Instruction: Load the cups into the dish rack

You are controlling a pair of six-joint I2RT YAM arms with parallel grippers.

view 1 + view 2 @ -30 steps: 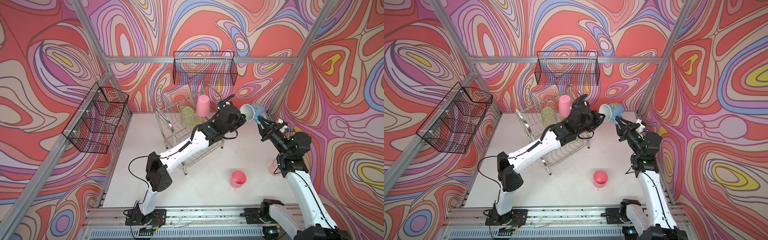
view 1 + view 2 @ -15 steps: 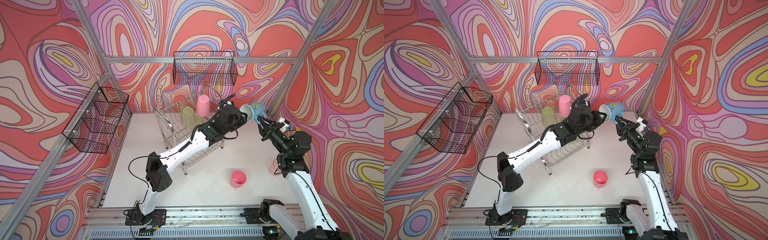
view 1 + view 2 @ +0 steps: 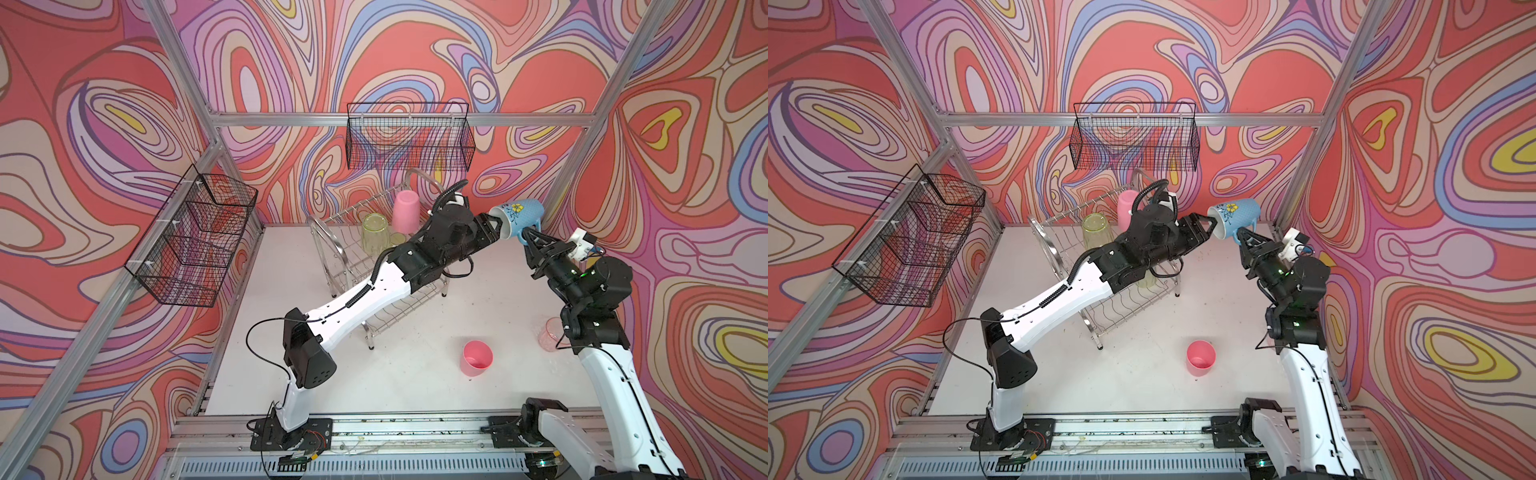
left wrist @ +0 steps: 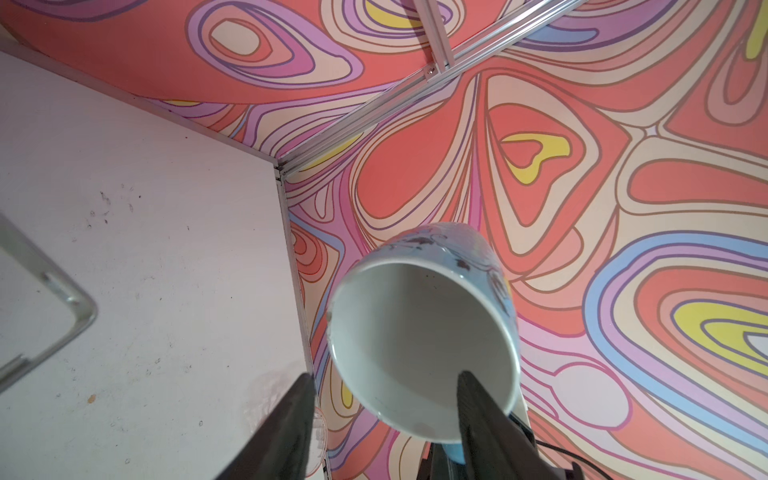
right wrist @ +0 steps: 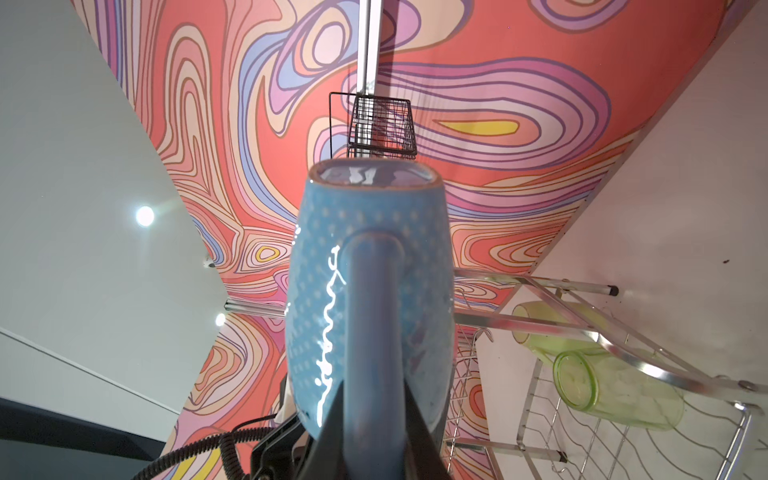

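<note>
**Blue mug** (image 3: 519,218) (image 3: 1237,218): aloft near the far right corner, clear of the table (image 3: 415,386). It is tipped, with its mouth toward the left arm.

**Right gripper** (image 3: 530,243) (image 5: 372,395): clamped on the mug's handle from below.

**Left gripper** (image 3: 496,230) (image 4: 384,376): jaws apart at the mug's mouth. In the left wrist view one finger (image 4: 478,399) crosses the rim and the other (image 4: 299,399) stands outside it. Contact is possible, but the blur leaves it unsettled.

**Rack** (image 3: 328,245) (image 3: 1044,237): on the table at far centre, partly under the left arm.

**Racked tumbler** (image 3: 406,212): pink, mouth down on the upper tier.

**Green cup** (image 3: 375,232): mouth down, just beside the racked tumbler.

**Table tumbler** (image 3: 476,357) (image 3: 1201,359): pink, mouth up on the table, well apart from the rack.

**Clear pink cup** (image 3: 550,334): on the table by the right arm, partly hidden.
</note>
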